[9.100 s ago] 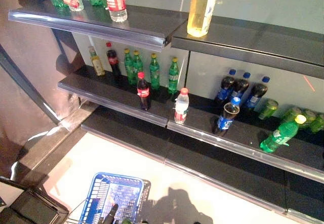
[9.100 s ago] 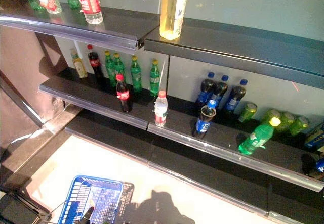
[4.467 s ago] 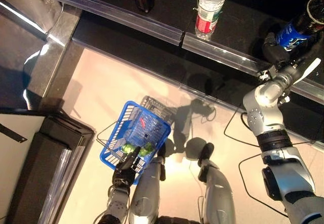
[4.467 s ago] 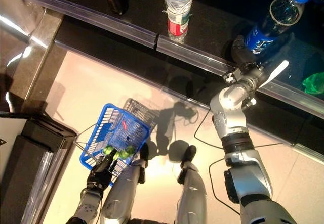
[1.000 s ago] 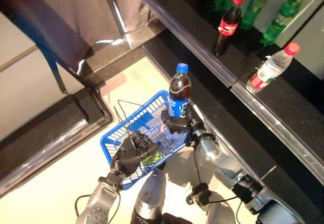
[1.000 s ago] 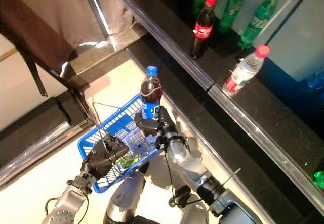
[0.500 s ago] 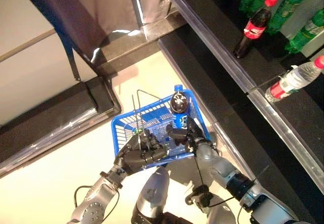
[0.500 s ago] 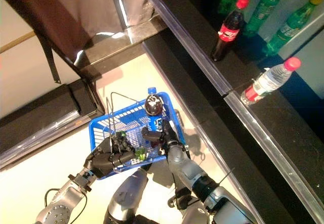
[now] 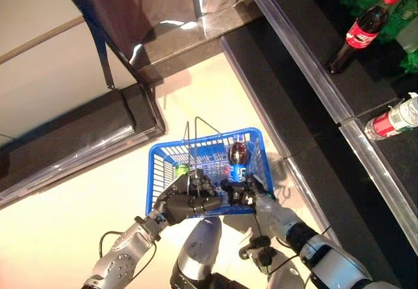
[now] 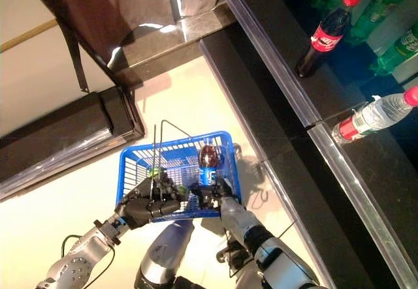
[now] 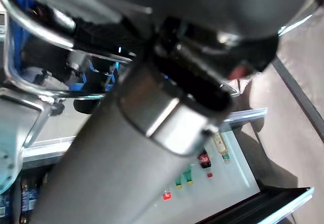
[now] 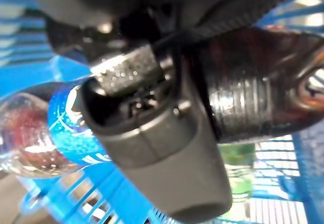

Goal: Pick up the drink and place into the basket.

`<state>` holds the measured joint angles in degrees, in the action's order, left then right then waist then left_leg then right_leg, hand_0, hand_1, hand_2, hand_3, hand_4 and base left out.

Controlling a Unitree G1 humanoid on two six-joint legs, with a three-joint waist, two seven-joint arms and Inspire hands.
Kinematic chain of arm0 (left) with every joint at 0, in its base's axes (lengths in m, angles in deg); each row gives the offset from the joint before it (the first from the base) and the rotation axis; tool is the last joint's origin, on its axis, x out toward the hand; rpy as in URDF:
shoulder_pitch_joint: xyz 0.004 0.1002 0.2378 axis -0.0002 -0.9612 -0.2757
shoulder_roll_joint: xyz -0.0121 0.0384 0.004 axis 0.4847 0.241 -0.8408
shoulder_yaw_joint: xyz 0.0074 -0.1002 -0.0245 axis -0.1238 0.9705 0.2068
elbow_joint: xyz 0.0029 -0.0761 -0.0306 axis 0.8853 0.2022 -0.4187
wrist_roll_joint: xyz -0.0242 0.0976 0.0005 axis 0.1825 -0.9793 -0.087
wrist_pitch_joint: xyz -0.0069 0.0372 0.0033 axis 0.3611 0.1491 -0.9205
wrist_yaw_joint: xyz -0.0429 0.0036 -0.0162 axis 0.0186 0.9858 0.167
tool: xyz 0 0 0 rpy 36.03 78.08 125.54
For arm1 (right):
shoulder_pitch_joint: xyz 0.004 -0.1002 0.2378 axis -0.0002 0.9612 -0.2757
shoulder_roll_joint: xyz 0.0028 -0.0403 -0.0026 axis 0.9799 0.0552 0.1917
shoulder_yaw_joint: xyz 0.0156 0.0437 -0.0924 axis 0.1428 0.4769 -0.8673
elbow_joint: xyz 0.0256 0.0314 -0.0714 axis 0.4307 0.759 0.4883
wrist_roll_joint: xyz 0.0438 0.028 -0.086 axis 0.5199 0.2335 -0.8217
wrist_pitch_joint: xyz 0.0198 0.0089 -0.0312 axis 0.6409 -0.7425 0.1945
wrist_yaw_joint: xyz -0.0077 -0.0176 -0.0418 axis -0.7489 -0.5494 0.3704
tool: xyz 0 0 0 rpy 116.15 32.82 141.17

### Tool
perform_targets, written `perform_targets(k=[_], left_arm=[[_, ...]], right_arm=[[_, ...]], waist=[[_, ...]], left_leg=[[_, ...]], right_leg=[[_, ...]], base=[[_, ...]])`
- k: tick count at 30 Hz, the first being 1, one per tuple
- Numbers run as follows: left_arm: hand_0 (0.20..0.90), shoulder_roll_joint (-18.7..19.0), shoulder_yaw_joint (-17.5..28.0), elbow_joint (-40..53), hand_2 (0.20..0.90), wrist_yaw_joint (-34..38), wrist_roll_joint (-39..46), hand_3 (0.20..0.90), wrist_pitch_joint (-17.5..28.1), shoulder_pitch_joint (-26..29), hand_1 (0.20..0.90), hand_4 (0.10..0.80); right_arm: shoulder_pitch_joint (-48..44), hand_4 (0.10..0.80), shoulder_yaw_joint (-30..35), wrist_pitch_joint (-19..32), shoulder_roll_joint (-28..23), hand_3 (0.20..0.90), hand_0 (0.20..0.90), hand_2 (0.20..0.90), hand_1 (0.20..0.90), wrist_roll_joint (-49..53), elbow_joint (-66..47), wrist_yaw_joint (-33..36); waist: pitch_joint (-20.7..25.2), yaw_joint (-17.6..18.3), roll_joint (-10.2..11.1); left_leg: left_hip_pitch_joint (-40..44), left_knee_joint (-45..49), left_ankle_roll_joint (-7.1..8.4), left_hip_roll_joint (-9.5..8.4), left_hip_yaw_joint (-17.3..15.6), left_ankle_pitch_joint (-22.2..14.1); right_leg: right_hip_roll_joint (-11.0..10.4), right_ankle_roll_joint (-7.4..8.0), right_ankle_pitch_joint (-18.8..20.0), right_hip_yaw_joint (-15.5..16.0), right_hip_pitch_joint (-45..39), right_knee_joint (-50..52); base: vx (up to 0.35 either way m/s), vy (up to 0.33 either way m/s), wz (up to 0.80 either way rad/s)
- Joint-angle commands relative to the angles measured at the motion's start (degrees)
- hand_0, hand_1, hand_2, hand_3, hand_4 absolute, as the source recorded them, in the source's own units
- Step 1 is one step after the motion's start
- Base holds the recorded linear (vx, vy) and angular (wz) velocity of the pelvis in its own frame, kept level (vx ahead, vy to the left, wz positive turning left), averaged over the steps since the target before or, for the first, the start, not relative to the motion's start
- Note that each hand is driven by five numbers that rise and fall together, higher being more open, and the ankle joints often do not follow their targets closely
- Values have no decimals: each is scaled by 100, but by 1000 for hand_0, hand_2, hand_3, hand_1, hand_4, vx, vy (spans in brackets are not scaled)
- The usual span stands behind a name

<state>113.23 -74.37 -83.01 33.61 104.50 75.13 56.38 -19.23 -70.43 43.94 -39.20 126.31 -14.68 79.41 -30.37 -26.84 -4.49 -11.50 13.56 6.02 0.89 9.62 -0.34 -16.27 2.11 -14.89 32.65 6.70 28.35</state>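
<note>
One dark cola bottle (image 9: 238,160) has sunk on its side inside the blue basket (image 9: 159,173), the right hand (image 9: 243,192) still clasping it, left hand (image 9: 188,198) gripping the handle; only release remains.

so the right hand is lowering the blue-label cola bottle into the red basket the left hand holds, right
Not quite: the basket is blue, not red, as the right eye view shows. The right hand is gripping the blue-label cola bottle inside it, and the left hand holds the basket's handle.
</note>
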Motion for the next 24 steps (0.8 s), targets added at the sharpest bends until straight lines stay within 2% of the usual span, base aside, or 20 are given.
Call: perform_targets(k=[1, 9, 13, 14, 15, 16, 24], left_arm=[[300, -140, 442, 2297, 300, -977, 498, 200, 802, 731, 300, 100], [300, -185, 374, 2429, 300, -708, 468, 200, 712, 853, 300, 100], [300, -189, 312, 2486, 300, -564, 454, 200, 703, 921, 300, 100], [300, -209, 276, 2510, 300, -470, 434, 200, 683, 980, 300, 100], [300, -212, 269, 2524, 300, -402, 449, 200, 658, 1012, 300, 100], [300, -205, 268, 2524, 300, -387, 457, 200, 653, 1021, 300, 100], [300, -223, 271, 2467, 300, -381, 524, 200, 536, 1047, 300, 100]], right_arm=[[-465, 100, -179, -188, 757, 200, 300, 300, 300, 1332, -281, -1033], [-558, 100, 135, -519, 1091, 200, 300, 300, 300, 2367, 236, -1032], [-618, 100, 152, -637, 1145, 200, 300, 300, 300, 2413, 323, -1049], [-664, 446, 163, -661, 1168, 546, 596, 596, 596, 2504, 403, -1053], [-708, 740, 215, -658, 1170, 840, 848, 848, 848, 2482, 482, -1031], [-729, 800, 228, -674, 1166, 900, 900, 900, 900, 2490, 499, -1020], [-927, 800, 368, -533, 1059, 900, 900, 900, 900, 2549, 655, -946]], waist=[[200, -43, 123], [186, -57, 156], [183, -56, 156], [169, -55, 148], [165, -54, 145], [164, -55, 145], [176, -70, 168]], left_leg=[[-463, 466, -284, -510, -22, -25], [-461, 411, -321, -492, -33, -33], [-447, 388, -331, -485, -40, -24], [-449, 381, -344, -484, -39, -18], [-446, 385, -349, -484, -37, -19], [-447, 387, -349, -484, -37, -20], [-401, 369, -357, -474, -41, -25]], right_leg=[[409, -10, 917, -34, -563, -1085], [422, 16, 947, -67, -499, -1075], [416, 30, 964, -73, -499, -1083], [408, 34, 973, -77, -478, -1066], [405, 35, 974, -80, -470, -1045], [401, 37, 974, -79, -466, -1037], [366, 61, 984, -46, -457, -980]], base=[[0, 0, 0], [0, 0, 0], [0, 0, 0], [0, 0, 0], [0, 0, 0], [0, 0, 0], [0, 0, 0]])
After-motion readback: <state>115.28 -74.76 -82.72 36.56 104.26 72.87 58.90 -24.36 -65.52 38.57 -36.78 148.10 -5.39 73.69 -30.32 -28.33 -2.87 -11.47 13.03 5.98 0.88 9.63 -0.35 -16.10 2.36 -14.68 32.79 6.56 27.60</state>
